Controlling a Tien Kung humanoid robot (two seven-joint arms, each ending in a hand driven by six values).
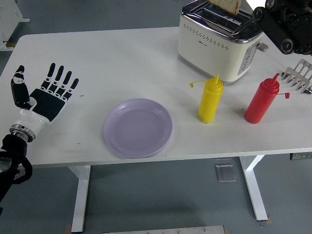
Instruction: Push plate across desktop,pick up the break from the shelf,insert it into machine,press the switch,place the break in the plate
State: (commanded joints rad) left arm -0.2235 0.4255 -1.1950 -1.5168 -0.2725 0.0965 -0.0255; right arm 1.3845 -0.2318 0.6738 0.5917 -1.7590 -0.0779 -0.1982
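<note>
A bread slice [227,6] hangs just above the slots of the cream toaster [217,44] at the table's back right, cut by the picture's top edge. My right arm [288,27] reaches in from the top right corner, and its hand holds the slice's top, mostly out of frame. The lilac plate [138,127] lies bare near the front edge, left of the toaster. My left hand [46,95] is held above the table's left end, fingers spread, holding nothing.
A yellow squeeze bottle [210,99] and a red squeeze bottle [262,100] stand in front of the toaster. A metal wire shelf [298,79] shows at the right edge. The toaster's lever [262,47] sticks out on its right side.
</note>
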